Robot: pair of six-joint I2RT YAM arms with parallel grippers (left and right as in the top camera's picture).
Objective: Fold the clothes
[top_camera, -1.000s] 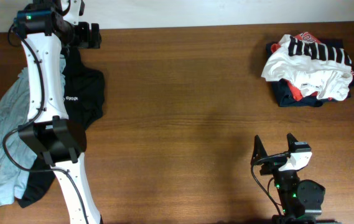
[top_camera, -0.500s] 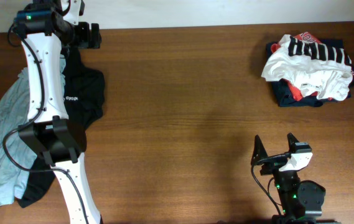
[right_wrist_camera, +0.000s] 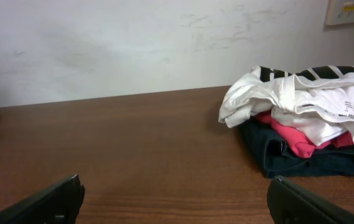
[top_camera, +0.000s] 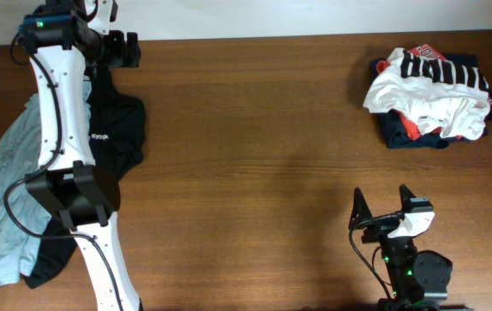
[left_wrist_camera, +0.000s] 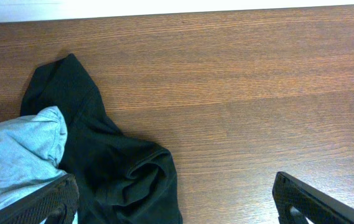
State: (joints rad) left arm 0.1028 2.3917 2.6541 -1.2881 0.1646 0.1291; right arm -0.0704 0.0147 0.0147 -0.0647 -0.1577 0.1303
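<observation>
At the far left corner of the surface (top_camera: 254,155), the left pincer (top_camera: 126,48) is held over the upper end of a black garment (top_camera: 114,130). In the left wrist view, the left pincer (left_wrist_camera: 175,182) has its jaws wide apart; bare wood and a bunched fold of the black garment (left_wrist_camera: 108,162) show between them. Neither finger touches cloth.

Garment positions:
- The black garment lies crumpled along the left side of the surface, partly hidden under the left arm (top_camera: 60,112). Small white lettering shows on it.
- A blue garment (top_camera: 3,199) lies just beside it on the outer side, overlapping its edge. In the wrist view the blue garment (left_wrist_camera: 15,155) sits on top of the black cloth at lower left.
- A pile (top_camera: 427,93) sits at the far right corner, well apart from both pincers. In the right wrist view, the pile (right_wrist_camera: 307,118) has a white piece with black stripes on top, red cloth in the middle and dark navy cloth underneath.

The right pincer (top_camera: 382,204) is at the near right edge, jaws apart and pointed toward the wall (right_wrist_camera: 164,43). In its own view the right pincer (right_wrist_camera: 175,186) frames bare wood.
</observation>
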